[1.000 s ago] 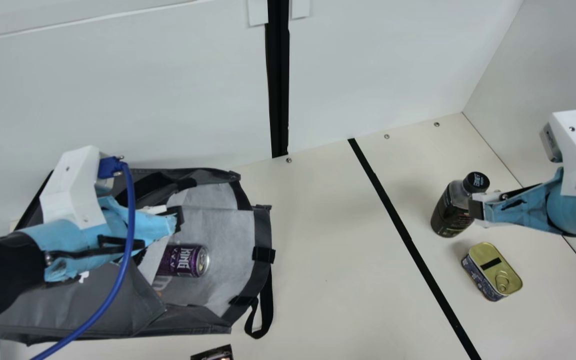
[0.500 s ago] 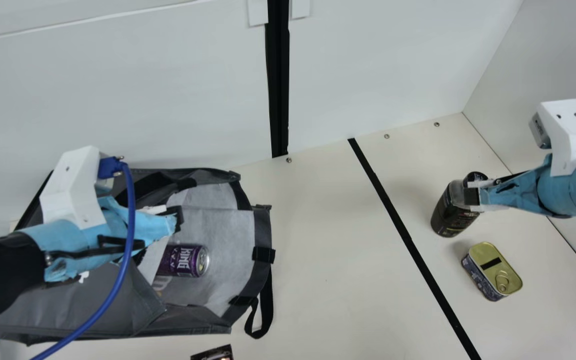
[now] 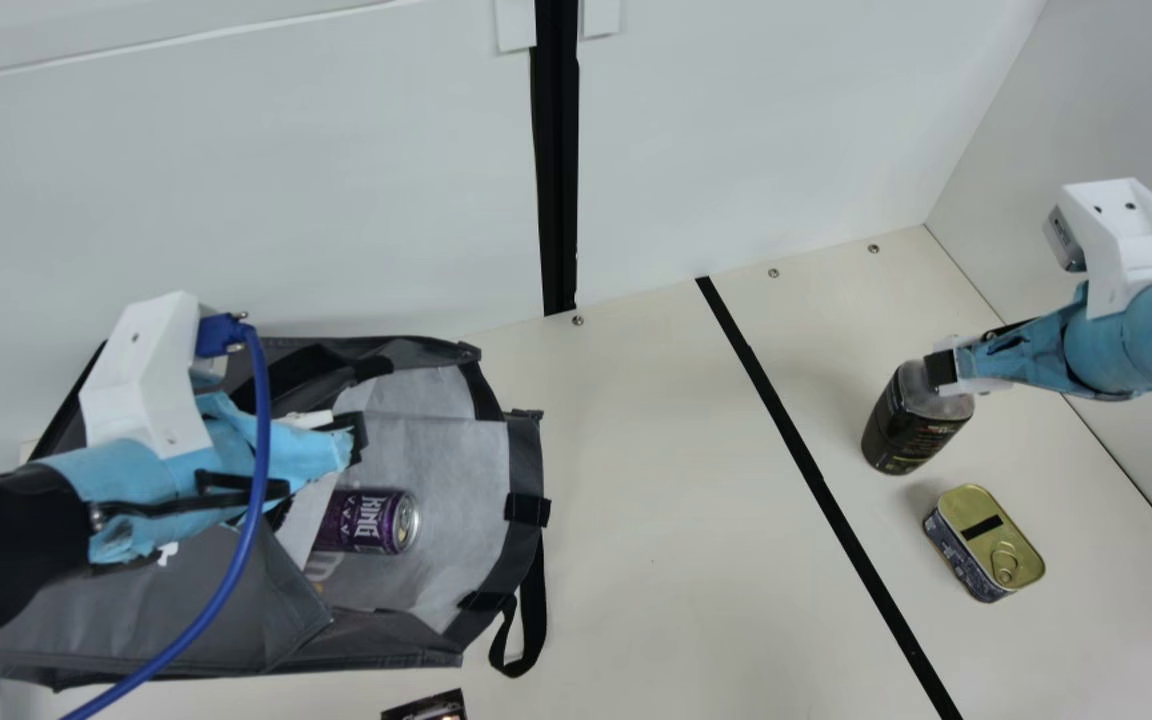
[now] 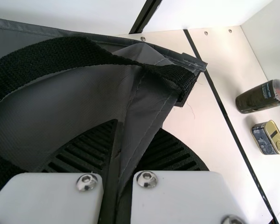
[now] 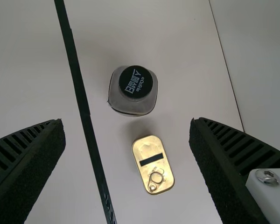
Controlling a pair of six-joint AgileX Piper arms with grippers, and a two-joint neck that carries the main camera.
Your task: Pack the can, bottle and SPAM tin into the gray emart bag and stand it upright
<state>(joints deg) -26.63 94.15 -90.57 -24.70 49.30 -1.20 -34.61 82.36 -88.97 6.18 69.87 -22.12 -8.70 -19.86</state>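
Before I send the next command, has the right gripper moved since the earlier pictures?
Yes: in the main view the right gripper has shifted up the picture and slightly left, judged against the unmoved bottle, whose cap it now hides.

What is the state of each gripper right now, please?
Left gripper: closed on the gray bag.
Right gripper: open, holding nothing, near the bottle.

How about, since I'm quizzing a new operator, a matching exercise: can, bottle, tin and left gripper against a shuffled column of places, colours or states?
1. Can
2. Bottle
3. Tin
4. Left gripper

A. Gold-topped
B. Lying in the bag
C. Gripping the bag
D. Standing upright on the table

Pairs: 1-B, 2-D, 3-A, 4-C
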